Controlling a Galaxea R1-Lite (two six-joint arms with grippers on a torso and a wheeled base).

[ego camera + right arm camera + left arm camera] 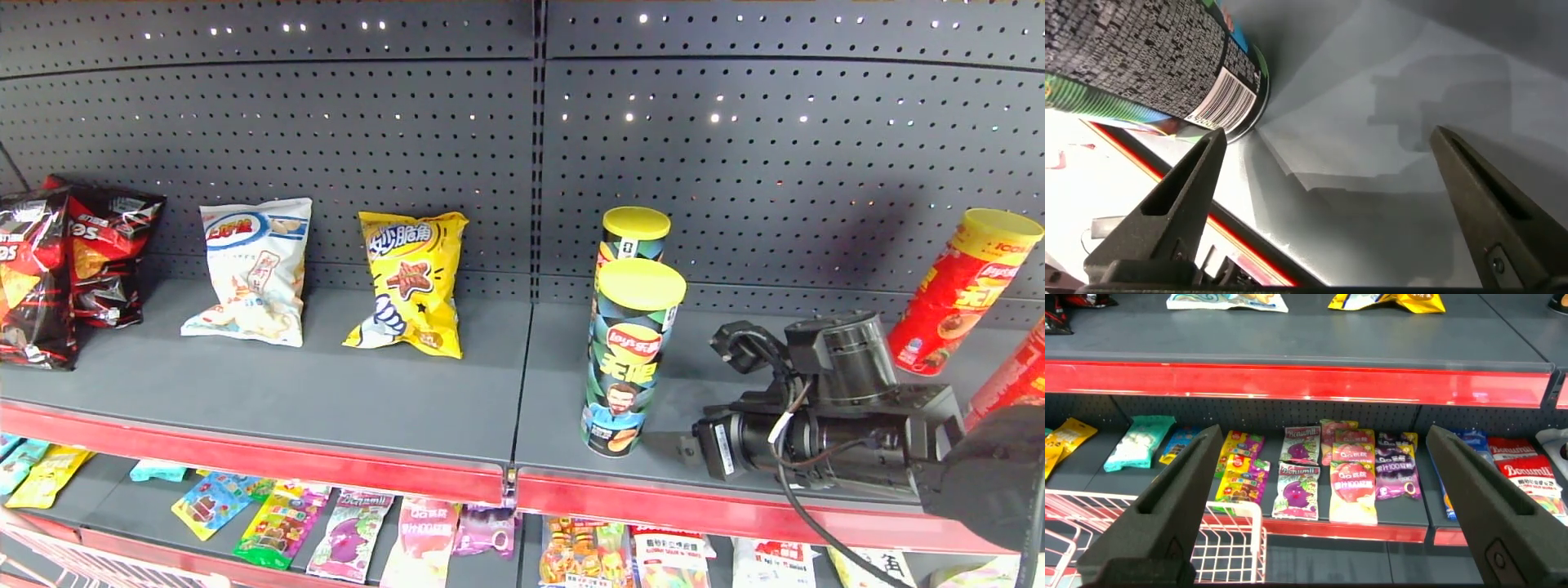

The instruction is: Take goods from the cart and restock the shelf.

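Observation:
Two green chip cans with yellow lids stand one behind the other on the grey upper shelf (326, 384). The front can (633, 367) is near the shelf's red front lip, and the back can (633, 233) is by the pegboard. My right gripper (679, 447) lies low over the shelf just right of the front can. In the right wrist view the right gripper (1328, 135) is open and holds nothing, with the can's base (1151, 57) off to one side of the fingers. My left gripper (1323, 431) is open and hangs in front of the lower shelf, above the cart (1143, 539).
A yellow snack bag (412, 282), a white bag (253, 269) and dark chip bags (65, 261) lean at the shelf's left. Two red cans (959, 290) stand at the far right. Candy packets (1351, 469) lie on the lower shelf.

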